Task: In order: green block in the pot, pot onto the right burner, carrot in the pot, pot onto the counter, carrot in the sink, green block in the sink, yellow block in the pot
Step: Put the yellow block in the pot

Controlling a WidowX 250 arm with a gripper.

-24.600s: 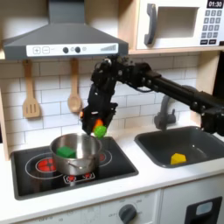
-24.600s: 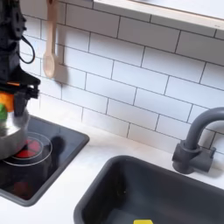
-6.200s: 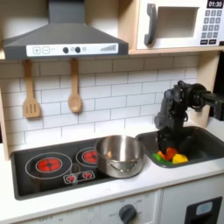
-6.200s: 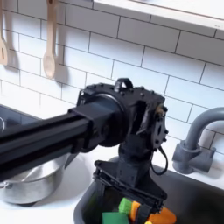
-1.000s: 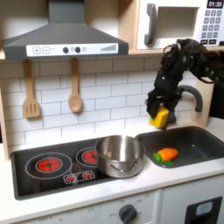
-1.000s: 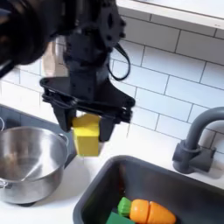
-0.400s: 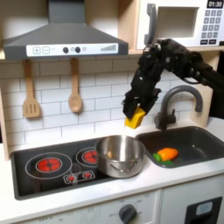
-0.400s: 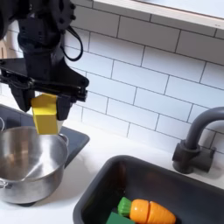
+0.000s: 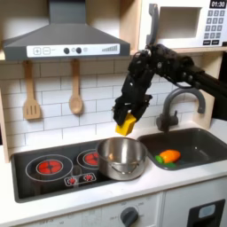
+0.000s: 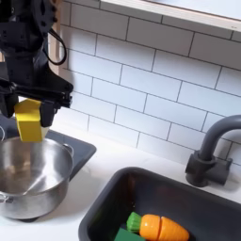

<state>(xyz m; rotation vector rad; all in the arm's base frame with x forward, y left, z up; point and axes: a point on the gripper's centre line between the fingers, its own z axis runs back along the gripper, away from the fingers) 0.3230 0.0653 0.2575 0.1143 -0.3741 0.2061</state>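
Observation:
My gripper [image 9: 126, 124] [image 10: 30, 122] hangs above the pot, shut on the yellow block [image 9: 127, 123] [image 10: 29, 121]. The steel pot [image 9: 121, 157] [image 10: 31, 176] rests partly on the black cooktop's right edge and partly on the off-white counter [image 9: 160, 177] [image 10: 94, 184]. It looks empty inside. Inside the dark grey sink [image 9: 195, 146] [image 10: 193, 202] lies the orange carrot [image 9: 168, 156] [image 10: 158, 227], and the green block [image 10: 122, 233] [image 9: 159, 160] sits next to it.
The arched faucet [image 9: 182, 99] [image 10: 213, 151] stands behind the sink. The cooktop [image 9: 53, 165] has two red burners. A wooden spatula [image 9: 31, 96] and spoon [image 9: 75, 93] hang on the tiled wall, below a range hood [image 9: 62, 40]; a microwave [image 9: 182, 22] sits upper right.
My gripper has carried the yellow block leftward from the sink to above the pot. The pot has moved right, and the carrot and green block are now in the sink.

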